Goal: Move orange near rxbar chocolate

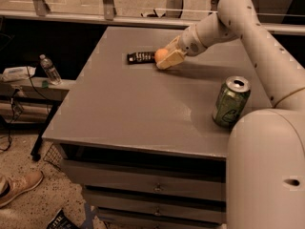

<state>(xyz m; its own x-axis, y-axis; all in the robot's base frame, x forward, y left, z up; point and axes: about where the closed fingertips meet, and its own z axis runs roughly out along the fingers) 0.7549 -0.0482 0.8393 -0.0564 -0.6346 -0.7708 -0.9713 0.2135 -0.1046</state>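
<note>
The orange [160, 55] is small and round, at the far middle of the grey table [138, 109]. It is just right of the rxbar chocolate [140, 57], a flat black bar with white lettering, and almost touches its right end. My gripper [167, 57] reaches in from the right, low over the tabletop. It is opening around the orange, with its tan fingers [172, 58] on either side. I cannot tell whether the orange rests on the table or hangs just above it.
A green soda can [230, 101] stands upright near the table's right front, next to my arm's white base [267, 171]. A water bottle [49, 69] stands on a low shelf to the left. A railing runs behind the table's far edge.
</note>
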